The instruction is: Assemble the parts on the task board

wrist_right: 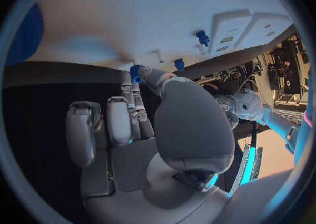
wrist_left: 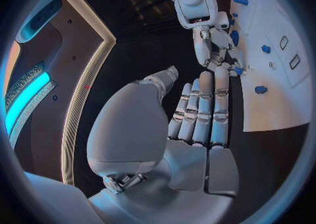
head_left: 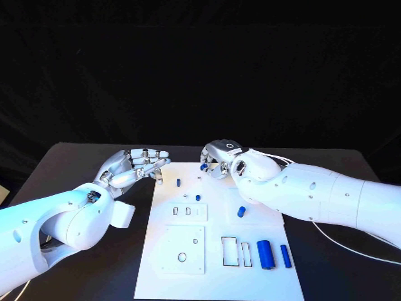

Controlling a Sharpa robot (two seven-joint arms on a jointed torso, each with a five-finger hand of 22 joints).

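Right hand (head_left: 220, 158) pinches blue part (wrist_right: 136, 72) over task board (head_left: 165, 263).

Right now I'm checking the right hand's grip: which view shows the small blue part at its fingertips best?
The right wrist view: the small blue part sits pinched at the right hand fingertips. In the head view it shows small but plain; the left wrist view shows it tiny.
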